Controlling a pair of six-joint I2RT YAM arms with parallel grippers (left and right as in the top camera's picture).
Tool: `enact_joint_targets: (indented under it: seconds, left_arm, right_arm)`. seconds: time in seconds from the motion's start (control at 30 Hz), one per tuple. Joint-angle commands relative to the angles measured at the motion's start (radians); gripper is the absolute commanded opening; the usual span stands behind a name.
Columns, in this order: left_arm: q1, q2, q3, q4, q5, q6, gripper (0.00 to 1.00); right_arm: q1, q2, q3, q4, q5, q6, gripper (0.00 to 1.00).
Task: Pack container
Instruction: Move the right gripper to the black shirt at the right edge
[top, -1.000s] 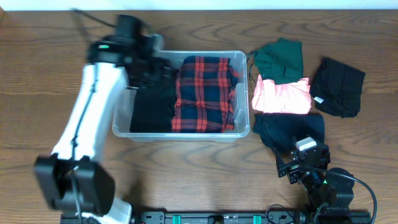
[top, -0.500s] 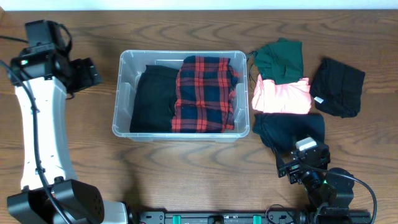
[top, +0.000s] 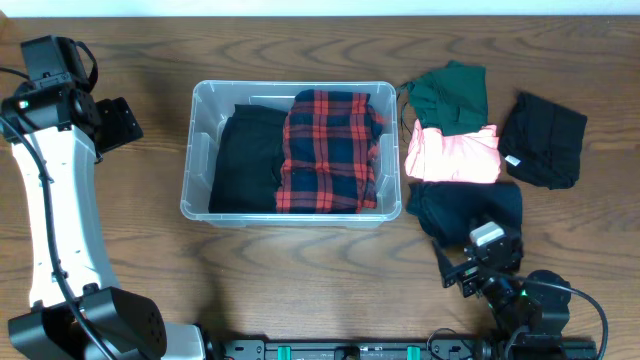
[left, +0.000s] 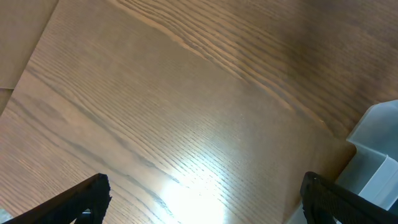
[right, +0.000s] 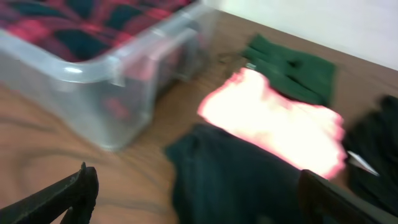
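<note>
The clear plastic container sits mid-table and holds a folded black garment and a red plaid shirt. My left gripper is open and empty over bare wood, left of the container, whose corner shows in the left wrist view. My right gripper is open and empty near the front edge, just below a dark navy garment. In the right wrist view the container is at the left and the navy garment lies between the fingers.
Right of the container lie a green garment, a pink garment and a black garment. The right wrist view shows the green and pink ones too.
My left arm has swung out of the container to the far left, now empty. The black garment stays in the container. My right gripper has shifted slightly left.
</note>
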Motion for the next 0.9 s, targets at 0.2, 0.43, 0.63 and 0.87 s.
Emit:
enact_joint_targets:
  seconds: [0.2,0.43,0.63,0.87]
  left_arm:
    - [0.003,-0.012,0.013,-0.003,-0.020,0.002,0.98]
    - [0.003,-0.012,0.013,-0.003,-0.020,0.002,0.98]
    - [0.003,-0.012,0.013,-0.003,-0.020,0.002,0.98]
    - [0.003,-0.012,0.013,-0.003,-0.020,0.002,0.98]
  right_arm:
    - [-0.014,-0.006,-0.005,0.173,-0.141,0.225,0.99]
    - [-0.014,0.029,0.056,0.256,0.153,0.524,0.99]
    - [-0.014,0.234,0.216,0.224,0.247,0.571,0.99]
    - [-0.014,0.698,0.628,0.018,0.368,0.344,0.99]
